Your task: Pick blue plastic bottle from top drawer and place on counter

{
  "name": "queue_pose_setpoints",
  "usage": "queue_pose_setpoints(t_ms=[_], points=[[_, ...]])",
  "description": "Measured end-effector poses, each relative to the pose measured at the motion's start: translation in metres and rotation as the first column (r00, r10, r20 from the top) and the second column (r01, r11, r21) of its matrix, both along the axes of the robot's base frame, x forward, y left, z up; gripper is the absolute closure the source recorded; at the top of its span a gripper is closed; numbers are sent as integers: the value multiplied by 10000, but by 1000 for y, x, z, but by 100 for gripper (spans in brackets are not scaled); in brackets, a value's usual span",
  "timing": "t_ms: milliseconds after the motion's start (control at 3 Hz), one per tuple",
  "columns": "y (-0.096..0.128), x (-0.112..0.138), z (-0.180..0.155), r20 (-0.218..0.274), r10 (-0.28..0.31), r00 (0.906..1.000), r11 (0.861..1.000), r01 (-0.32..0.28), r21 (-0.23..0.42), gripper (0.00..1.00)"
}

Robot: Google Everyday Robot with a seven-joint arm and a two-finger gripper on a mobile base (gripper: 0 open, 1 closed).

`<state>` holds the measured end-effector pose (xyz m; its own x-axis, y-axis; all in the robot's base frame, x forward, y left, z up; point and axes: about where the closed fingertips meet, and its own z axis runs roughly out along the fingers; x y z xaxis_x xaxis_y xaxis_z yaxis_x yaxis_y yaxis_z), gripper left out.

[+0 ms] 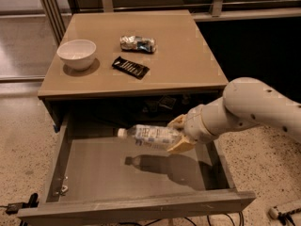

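The blue plastic bottle (149, 136) is clear with a white cap and a pale label. It lies nearly level in the air above the open top drawer (99, 171), cap pointing left, and casts a shadow on the drawer bottom. My gripper (178, 134) is shut on the bottle's base end, its tan fingers (180, 145) above and below it. The white arm reaches in from the right. The tan counter (188, 55) is just behind and above the drawer.
On the counter stand a white bowl (76, 53) at the left, a flat black wrapper (130, 67) in the middle and a silver-blue foil packet (137, 43) behind it. Cables lie on the speckled floor at the bottom corners.
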<state>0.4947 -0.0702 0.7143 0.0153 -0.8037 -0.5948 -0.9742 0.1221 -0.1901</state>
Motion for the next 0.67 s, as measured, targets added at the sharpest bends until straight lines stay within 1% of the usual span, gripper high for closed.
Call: queue_pose_setpoints(t_ms=[333, 667], points=[[-19, 0, 39, 433, 37, 9991, 10000, -38, 6, 100], [-36, 17, 66, 428, 143, 9990, 9999, -146, 71, 100]])
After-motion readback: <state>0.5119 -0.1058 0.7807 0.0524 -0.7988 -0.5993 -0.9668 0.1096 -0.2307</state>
